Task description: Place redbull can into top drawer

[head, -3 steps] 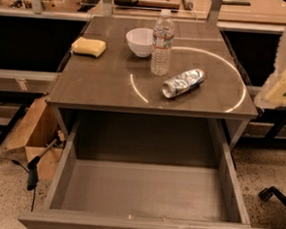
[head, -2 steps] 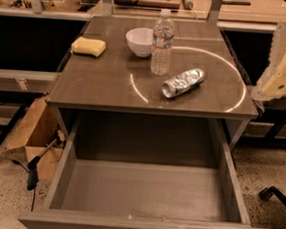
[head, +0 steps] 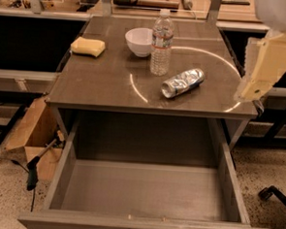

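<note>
Camera view: one view, looking down on the counter (head: 96,87) and the open drawer below it.
Pincer (head: 249,91): cream-coloured, hangs at the right edge of the counter, just above the front right corner. Open or closed: cannot tell. It holds nothing that shows.
Redbull can (head: 183,83): lies on its side on the counter, left of the pincer and apart from it, dented, its open end facing the front left.
Top drawer (head: 143,196): pulled out, below and left of the pincer, grey bottom bare, dark handle at the front edge.
Water bottle (head: 162,42): upright, left of the pincer and farther back, just behind the can.
White bowl (head: 139,41): just left of the bottle.
Yellow sponge (head: 88,46): far left of the counter, well apart from the pincer.
Cardboard box (head: 31,136): on the floor, left of the drawer.
</note>
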`<state>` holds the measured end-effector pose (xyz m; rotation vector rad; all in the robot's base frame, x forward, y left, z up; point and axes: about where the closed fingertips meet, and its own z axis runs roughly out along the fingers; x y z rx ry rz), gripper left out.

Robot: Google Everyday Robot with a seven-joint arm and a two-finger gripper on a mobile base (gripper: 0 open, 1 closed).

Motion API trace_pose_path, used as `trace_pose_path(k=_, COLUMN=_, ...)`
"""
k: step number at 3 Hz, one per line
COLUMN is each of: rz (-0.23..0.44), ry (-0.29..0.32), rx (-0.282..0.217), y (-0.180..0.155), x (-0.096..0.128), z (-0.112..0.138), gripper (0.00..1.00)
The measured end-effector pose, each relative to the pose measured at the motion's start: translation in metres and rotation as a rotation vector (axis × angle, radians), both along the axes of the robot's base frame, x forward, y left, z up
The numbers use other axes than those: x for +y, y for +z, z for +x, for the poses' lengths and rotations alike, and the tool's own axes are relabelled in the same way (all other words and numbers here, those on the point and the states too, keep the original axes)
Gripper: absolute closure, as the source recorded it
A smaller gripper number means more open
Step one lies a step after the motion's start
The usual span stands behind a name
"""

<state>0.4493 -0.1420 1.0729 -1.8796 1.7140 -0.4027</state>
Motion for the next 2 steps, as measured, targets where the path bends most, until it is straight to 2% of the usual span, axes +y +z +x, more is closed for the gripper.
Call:
trace_pose_path(k=1, rz=-0.096, ry=-0.05, rx=-0.052, y=-0.006, x=-0.002, z=0.009, gripper=0.0)
trace_pose_path(k=2, rz=-0.107, ry=-0.051, rx=-0.057, y=0.005, x=0.002, z=-0.001, gripper=0.0)
